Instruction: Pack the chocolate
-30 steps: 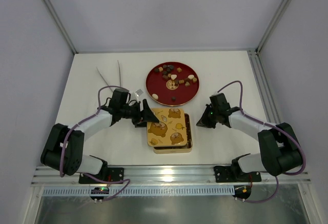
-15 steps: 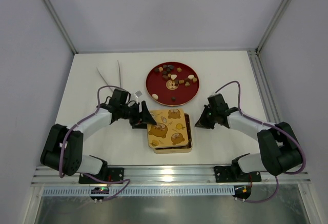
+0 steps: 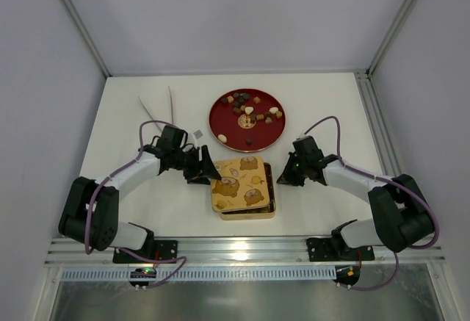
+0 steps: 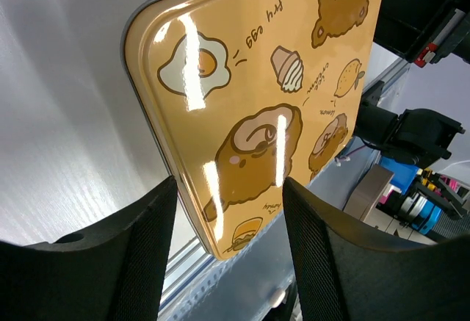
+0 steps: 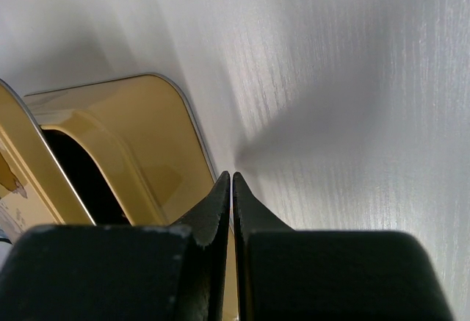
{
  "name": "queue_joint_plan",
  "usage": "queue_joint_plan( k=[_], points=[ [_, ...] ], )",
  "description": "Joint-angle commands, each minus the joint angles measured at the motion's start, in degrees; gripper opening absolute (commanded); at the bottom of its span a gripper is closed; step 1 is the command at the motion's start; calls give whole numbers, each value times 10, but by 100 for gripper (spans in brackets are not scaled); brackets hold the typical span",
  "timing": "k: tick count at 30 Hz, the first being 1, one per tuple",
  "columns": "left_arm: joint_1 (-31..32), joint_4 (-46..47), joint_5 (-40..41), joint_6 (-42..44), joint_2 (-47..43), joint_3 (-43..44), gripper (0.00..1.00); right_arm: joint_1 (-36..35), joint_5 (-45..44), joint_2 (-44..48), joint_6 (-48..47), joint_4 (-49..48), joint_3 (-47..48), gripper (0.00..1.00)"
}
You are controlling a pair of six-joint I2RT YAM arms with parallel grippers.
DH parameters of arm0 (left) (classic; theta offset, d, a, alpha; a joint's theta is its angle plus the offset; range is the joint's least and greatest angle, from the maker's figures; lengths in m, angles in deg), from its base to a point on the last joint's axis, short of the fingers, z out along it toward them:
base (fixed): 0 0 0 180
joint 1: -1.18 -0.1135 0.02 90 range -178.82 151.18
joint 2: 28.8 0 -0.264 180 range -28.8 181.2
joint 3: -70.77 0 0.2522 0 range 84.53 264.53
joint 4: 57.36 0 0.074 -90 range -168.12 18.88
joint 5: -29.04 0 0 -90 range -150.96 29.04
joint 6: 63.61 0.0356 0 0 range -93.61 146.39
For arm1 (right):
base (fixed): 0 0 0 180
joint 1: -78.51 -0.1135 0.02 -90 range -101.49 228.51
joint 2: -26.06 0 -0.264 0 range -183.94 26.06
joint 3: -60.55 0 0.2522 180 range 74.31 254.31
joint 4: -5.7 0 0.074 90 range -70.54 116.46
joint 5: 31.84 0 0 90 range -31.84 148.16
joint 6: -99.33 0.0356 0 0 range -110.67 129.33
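Most of tin [image 3: 253,215] hidden under lid [image 3: 236,183]; chocolate [image 3: 239,103] tiny.

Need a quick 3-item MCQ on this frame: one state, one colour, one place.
1. The right gripper is: A) wide open B) holding a piece C) shut, empty
2. Ground colour of the tin lid? A) blue B) yellow-gold C) green
3. Where do the visible chocolate pieces lie? A) on the red plate B) on the tin lid C) in the right gripper

Key: 1C, the wrist view shows its jaws pressed together with nothing between; 2B, yellow-gold under the bear prints; 3A, every piece in view sits on the plate.
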Motion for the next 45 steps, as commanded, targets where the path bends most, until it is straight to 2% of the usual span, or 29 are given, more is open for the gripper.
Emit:
queue_joint_plan(
  k=[1,11,26,45],
  points=[
    [-1,-3,-3,7,5,17,59,-8,-19,6,4,-10,10,4],
    [27,4,11,6,32,42,56,-20,-28,5,3,-6,16,4],
    [74,-116,96,86,89,123,54,-52,-78,-1,-19,19,41,4],
    [134,-194,167,134,139,203,52,-83,-97,-16,-32,27,61,4]
  ],
)
